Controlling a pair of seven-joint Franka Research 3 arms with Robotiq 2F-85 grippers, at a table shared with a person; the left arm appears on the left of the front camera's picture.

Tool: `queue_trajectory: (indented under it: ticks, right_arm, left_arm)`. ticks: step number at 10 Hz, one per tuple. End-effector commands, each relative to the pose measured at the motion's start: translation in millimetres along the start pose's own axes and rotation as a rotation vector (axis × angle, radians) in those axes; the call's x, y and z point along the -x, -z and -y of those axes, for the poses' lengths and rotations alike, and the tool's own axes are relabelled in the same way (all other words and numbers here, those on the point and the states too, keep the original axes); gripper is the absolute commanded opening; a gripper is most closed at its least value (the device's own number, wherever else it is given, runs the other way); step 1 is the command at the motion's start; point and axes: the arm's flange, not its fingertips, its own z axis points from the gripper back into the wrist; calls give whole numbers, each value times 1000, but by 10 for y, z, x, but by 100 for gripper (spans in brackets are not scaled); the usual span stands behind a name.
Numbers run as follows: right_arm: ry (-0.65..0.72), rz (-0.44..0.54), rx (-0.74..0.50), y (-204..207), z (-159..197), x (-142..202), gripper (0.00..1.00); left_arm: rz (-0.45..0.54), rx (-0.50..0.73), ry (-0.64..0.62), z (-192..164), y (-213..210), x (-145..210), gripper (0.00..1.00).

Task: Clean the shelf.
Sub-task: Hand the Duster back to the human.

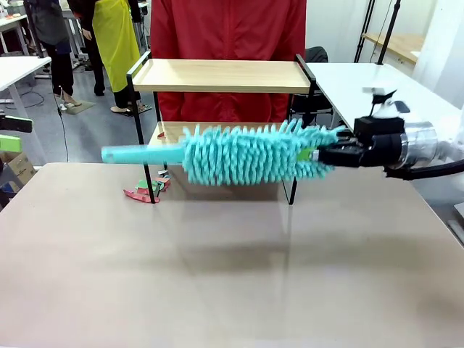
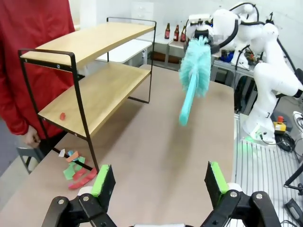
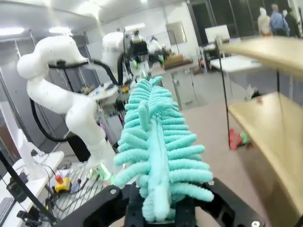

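Shelf (image 1: 221,75): light matt wooden boards, thin black metal frame; duster (image 1: 250,154): fluffy teal cloth fingers, smooth plastic handle; table (image 1: 232,275): matt beige.

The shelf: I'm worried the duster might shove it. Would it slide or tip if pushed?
The shelf looks light, with thin black legs, so it would probably slide. It stands tall, so a high push might tip it. The duster looks soft.

Bright even overhead light, soft shadows, wide-angle wrist distortion
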Motion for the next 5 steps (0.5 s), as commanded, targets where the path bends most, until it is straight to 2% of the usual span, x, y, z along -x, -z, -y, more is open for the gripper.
queue_trajectory:
  ticks: [1, 2, 3, 5]
  right_arm:
    - [-73, 227, -19, -117, -183, -465, 16]
    - [-110, 325, -6, -239, -292, -675, 16]
    - [-180, 400, 93, -402, -412, -875, 16]
    - [-284, 470, 342, -755, -534, -1089, 16]
  left_arm:
    - [21, 2, -3, 3, -3, -45, 100]
    - [21, 2, -3, 3, -3, -45, 100]
    - [21, 2, -3, 3, -3, -45, 100]
    - [21, 2, -3, 3, -3, -45, 100]
